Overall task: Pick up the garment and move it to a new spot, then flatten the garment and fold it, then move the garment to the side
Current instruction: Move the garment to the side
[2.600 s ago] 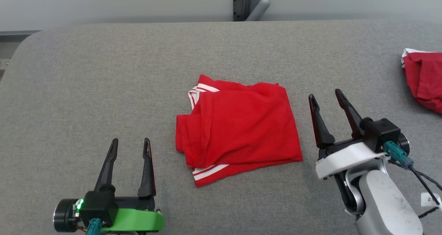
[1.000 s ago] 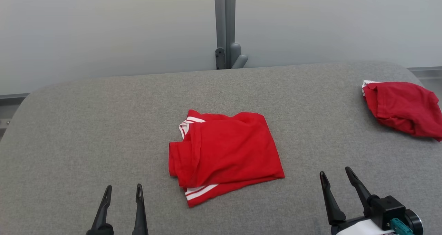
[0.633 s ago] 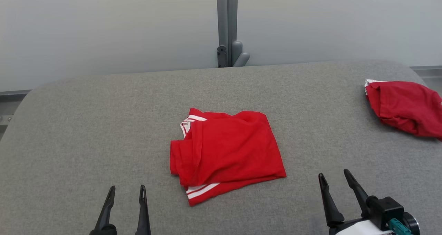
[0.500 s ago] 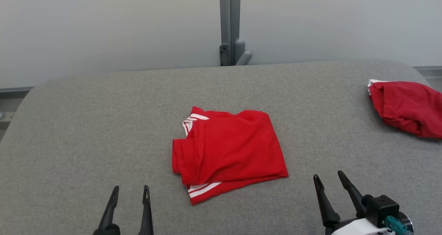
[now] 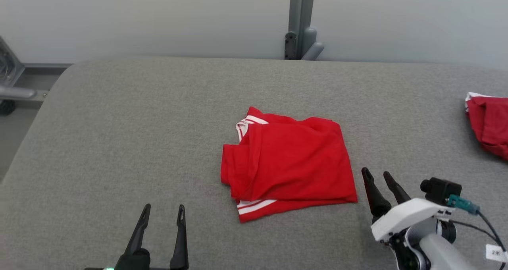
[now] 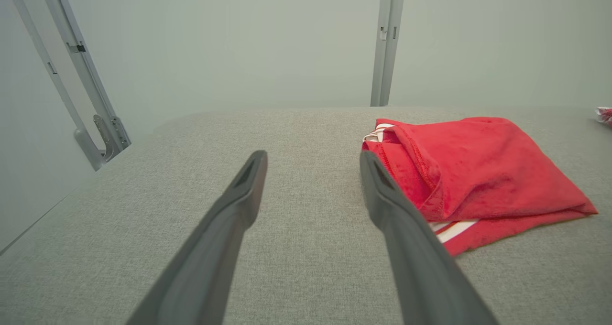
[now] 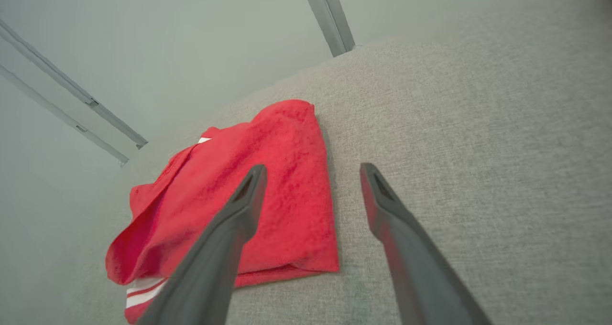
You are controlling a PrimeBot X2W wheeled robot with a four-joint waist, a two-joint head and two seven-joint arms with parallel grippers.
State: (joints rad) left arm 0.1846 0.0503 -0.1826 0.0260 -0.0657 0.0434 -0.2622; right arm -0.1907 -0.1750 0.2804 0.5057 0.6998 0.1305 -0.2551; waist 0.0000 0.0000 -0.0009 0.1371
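See only part of a second red cloth [image 5: 491, 125] at the right edge of the surface [image 5: 119, 123]. Find the garment [image 5: 289, 164] mid-surface, just beside the released right hand [image 5: 375, 172], farther from the released left hand [image 5: 164, 207].

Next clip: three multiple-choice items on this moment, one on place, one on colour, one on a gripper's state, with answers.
1. Where does the folded garment lie? A in a gripper; B on the table, near its middle; C on the floor.
2. Its stripes are: A white; B blue; C yellow.
3. The right gripper is: A shut on cloth; B open and empty; C shut and empty.
Answers: 1 B, it rests on the grey top; 2 A, white bands show; 3 B, its fingers stand apart, empty.
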